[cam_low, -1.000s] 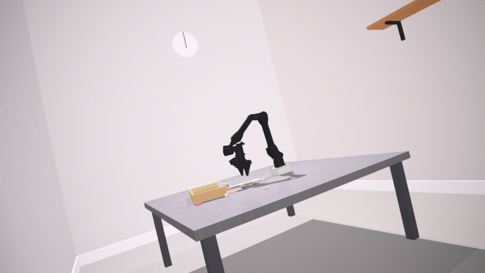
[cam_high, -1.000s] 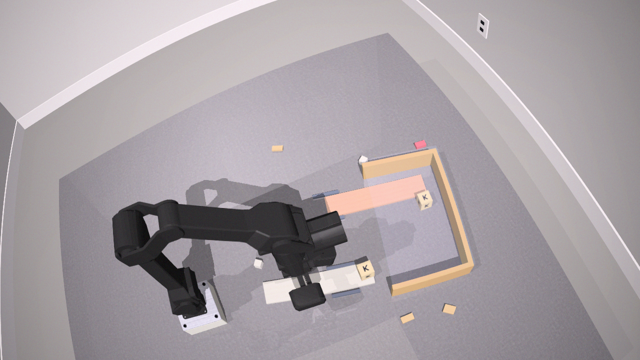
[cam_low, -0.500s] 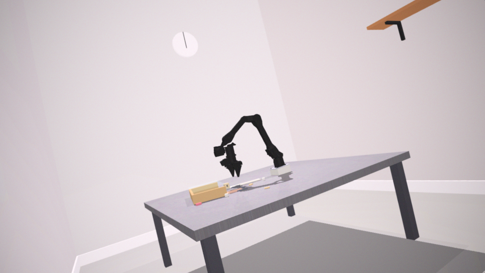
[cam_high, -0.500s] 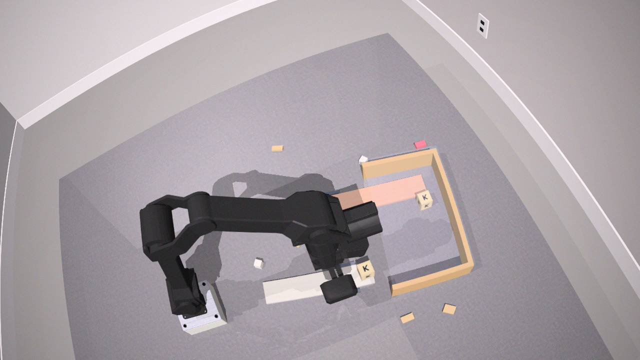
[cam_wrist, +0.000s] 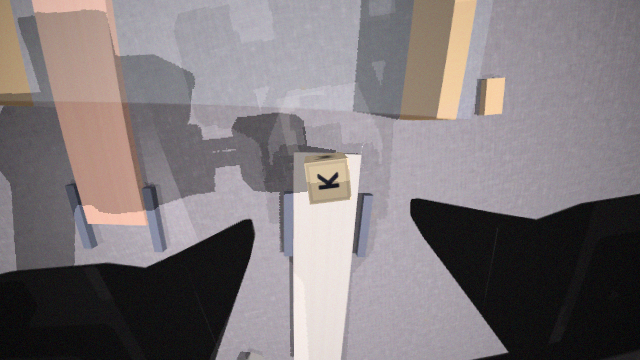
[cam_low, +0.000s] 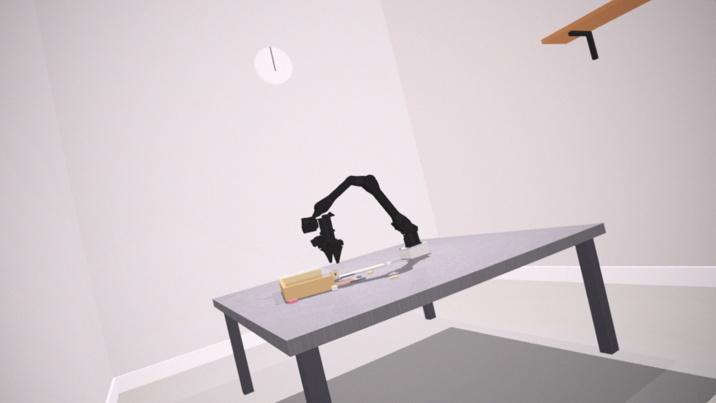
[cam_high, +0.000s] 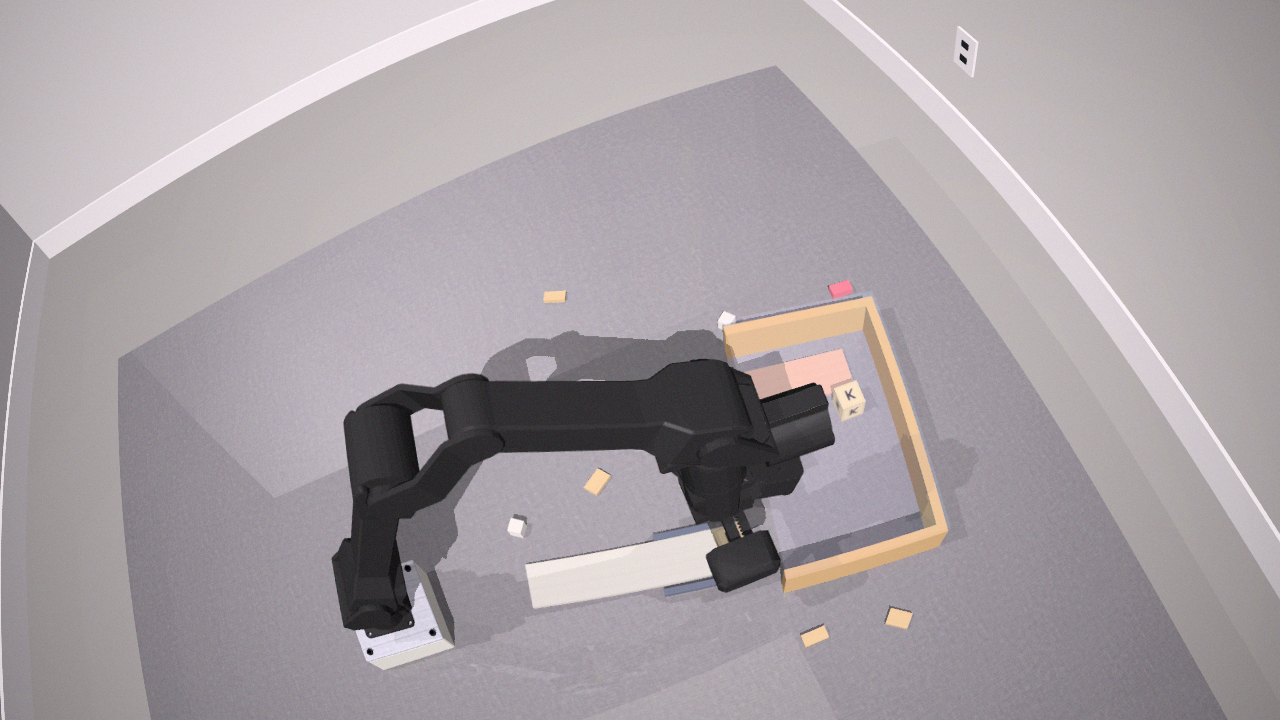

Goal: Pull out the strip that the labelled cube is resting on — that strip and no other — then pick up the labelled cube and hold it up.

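Observation:
A tan cube lettered K (cam_wrist: 328,181) (cam_low: 335,273) sits on the far end of the white strip (cam_wrist: 320,285) (cam_high: 617,566), outside the box; in the top view the gripper mostly hides it. My gripper (cam_wrist: 332,217) (cam_low: 334,262) is open and empty, above the white strip, with the cube just ahead of the gap between its fingertips in the wrist view. A second K cube (cam_high: 848,400) stands inside the box near the far end of the pink strip (cam_high: 814,368) (cam_wrist: 95,135); I cannot tell whether it touches that strip.
The wooden box (cam_high: 863,557) (cam_wrist: 456,60) (cam_low: 307,289) has three walls and an open side toward the arm. Blue rails (cam_wrist: 364,225) (cam_wrist: 154,220) flank both strips. Small tan blocks (cam_high: 597,481) (cam_high: 814,635), white cubes (cam_high: 516,526) (cam_high: 725,319) and a red block (cam_high: 840,289) lie around.

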`<state>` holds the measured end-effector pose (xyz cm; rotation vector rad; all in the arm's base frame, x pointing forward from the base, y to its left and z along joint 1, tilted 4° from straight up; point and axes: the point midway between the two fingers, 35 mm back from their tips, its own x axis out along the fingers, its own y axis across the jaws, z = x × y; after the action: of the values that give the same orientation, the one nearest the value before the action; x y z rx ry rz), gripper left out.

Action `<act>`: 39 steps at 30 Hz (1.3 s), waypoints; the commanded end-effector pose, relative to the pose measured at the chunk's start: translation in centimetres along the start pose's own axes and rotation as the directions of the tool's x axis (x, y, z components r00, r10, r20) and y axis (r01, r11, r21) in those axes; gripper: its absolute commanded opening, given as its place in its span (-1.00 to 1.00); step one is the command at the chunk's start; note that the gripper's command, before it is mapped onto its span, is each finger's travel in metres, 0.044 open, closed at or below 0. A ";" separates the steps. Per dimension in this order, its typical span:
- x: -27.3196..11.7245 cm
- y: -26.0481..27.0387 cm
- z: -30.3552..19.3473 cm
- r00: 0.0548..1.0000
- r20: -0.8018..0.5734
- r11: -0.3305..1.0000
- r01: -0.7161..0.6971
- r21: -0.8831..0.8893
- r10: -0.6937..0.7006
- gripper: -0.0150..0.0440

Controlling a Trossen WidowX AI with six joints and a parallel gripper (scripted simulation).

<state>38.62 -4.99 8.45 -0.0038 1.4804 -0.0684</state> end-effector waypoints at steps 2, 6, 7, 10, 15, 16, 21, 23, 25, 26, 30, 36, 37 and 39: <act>0.2 -0.2 1.1 1.000 -0.005 1.000 -0.004 -0.003 0.004 0.91; 0.7 -0.2 1.2 1.000 -0.005 1.000 -0.004 -0.003 0.004 0.56; 0.8 -0.2 1.2 1.000 -0.005 1.000 -0.004 -0.003 0.004 0.47; 1.3 -0.2 1.2 1.000 -0.005 1.000 -0.004 -0.003 0.004 0.36; 2.1 -0.2 1.2 1.000 -0.005 1.000 -0.004 -0.003 0.004 0.36; 2.3 -0.2 1.2 1.000 -0.005 1.000 -0.004 -0.003 0.003 0.36; 3.1 -0.2 1.2 1.000 -0.005 1.000 -0.003 -0.003 0.003 0.36; 3.5 -0.2 1.2 1.000 -0.005 1.000 -0.003 -0.003 0.003 0.36; 3.8 -0.2 1.2 1.000 -0.005 1.000 -0.003 -0.003 0.003 0.36; 3.9 -0.2 1.2 1.000 -0.005 1.000 -0.003 -0.003 0.003 0.36; 4.6 -0.2 1.2 1.000 -0.005 1.000 -0.003 -0.003 0.003 0.36; 5.5 -0.2 1.1 1.000 -0.005 1.000 -0.003 -0.003 0.003 0.36; 5.6 -0.2 1.1 1.000 -0.005 1.000 -0.003 -0.003 0.003 0.36; 5.6 -0.2 1.1 1.000 -0.005 1.000 -0.003 -0.003 0.003 0.36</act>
<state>40.40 -5.54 3.52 -0.0041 1.4749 -0.0698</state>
